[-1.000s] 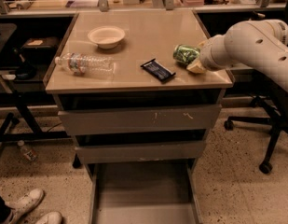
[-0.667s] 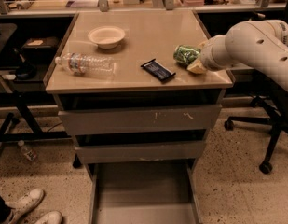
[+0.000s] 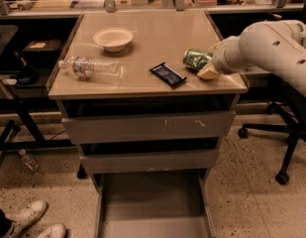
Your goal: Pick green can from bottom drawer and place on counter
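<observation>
Hand: the hand (image 3: pixel 208 59) was at the right side of the bench (image 3: pixel 157 29), on the end of the white arm (image 3: pixel 276 48) reaching in from the right, and lay against the green can. I could not tell whether it was gripping the can or had let go.
Green can: the green can (image 3: pixel 196 59) lay on its side on the bench near the right-front corner, just beside a dark packet (image 3: pixel 168 74).
Stage (judgement): the can was out of the drawer and on the bench, so only a clean retreat seemed left.
Risk 1: the can was on its side and close to the right edge. A hand that dragged on it while pulling away could roll it off.
Risk 2: a sideways nudge could push the can into the packet.
Bottom drawer: the bottom drawer (image 3: pixel 152 202) was pulled out, and its grey floor was bare where visible.
Upper drawers: the upper drawers (image 3: pixel 147 128) were pushed in, with their contents hidden.
Bowl: the bowl (image 3: pixel 113 37) was pale and upright at the back left, and looked empty.
Water bottle: the water bottle (image 3: pixel 90 67) lay on its side at the left front, well apart from the can. Its fill level was not discernible.
</observation>
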You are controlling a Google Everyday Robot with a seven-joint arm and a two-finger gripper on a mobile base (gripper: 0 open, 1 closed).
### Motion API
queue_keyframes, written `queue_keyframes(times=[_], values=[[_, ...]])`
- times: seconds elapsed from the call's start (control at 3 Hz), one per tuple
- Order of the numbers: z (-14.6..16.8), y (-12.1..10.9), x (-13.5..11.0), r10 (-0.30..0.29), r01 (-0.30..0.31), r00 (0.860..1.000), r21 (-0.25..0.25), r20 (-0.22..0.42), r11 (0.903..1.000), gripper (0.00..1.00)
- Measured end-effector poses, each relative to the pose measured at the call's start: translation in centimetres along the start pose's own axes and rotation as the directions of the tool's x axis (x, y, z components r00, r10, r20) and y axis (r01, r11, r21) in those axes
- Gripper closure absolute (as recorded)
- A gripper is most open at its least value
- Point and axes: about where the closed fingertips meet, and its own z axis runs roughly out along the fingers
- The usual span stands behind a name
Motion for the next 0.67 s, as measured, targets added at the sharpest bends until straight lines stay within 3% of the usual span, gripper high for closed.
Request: queue_keyframes(times=[0.33, 0.67], values=[[0.00, 0.00, 0.00, 0.000, 0.000, 1.000, 0.000, 0.000, 1.0000, 0.00], [0.00, 0.00, 0.00, 0.000, 0.000, 1.000, 0.000, 0.000, 1.0000, 0.00]])
